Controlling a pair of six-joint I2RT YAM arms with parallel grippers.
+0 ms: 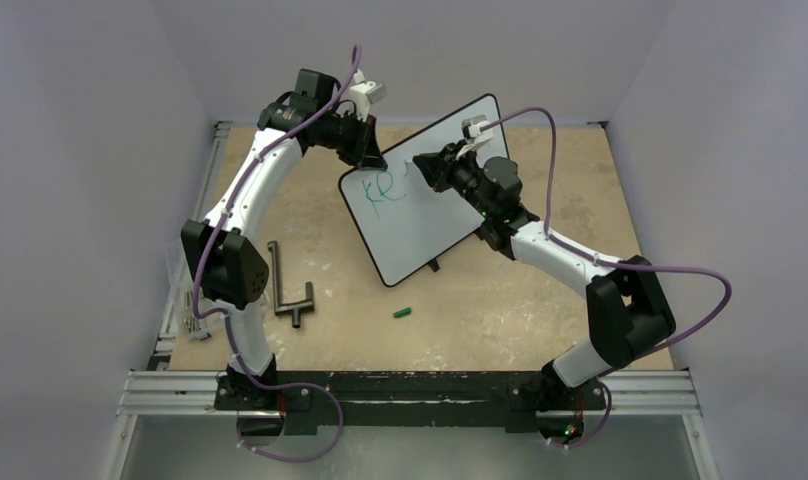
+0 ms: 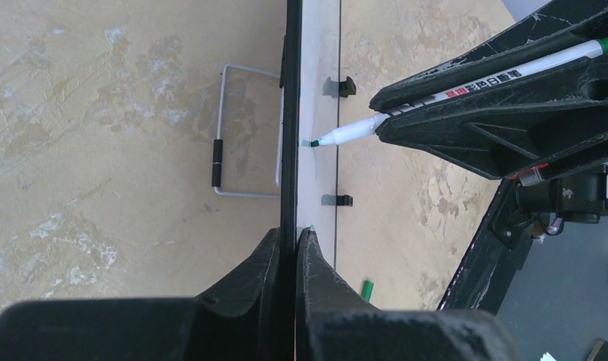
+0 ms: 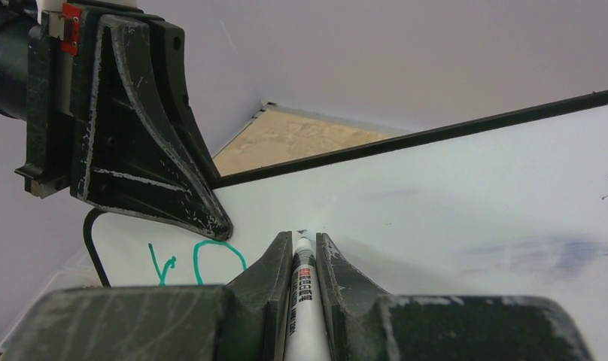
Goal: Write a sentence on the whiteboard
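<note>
The whiteboard (image 1: 410,215) stands tilted at the table's middle, black-framed. My left gripper (image 1: 372,158) is shut on its upper left edge; the left wrist view shows the board's edge (image 2: 290,113) pinched between the jaws. My right gripper (image 1: 427,168) is shut on a white marker (image 3: 304,301). The marker's green tip (image 2: 314,142) touches the board face (image 3: 451,226). The sentence (image 1: 388,193) is a few green letters, "Ke" and a partial stroke, at the board's upper left; it also shows in the right wrist view (image 3: 196,263).
A green marker cap (image 1: 402,312) lies on the table in front of the board. A dark metal T-shaped piece (image 1: 288,290) lies at the left. The board's wire stand (image 2: 244,131) rests behind it. Enclosure walls ring the table.
</note>
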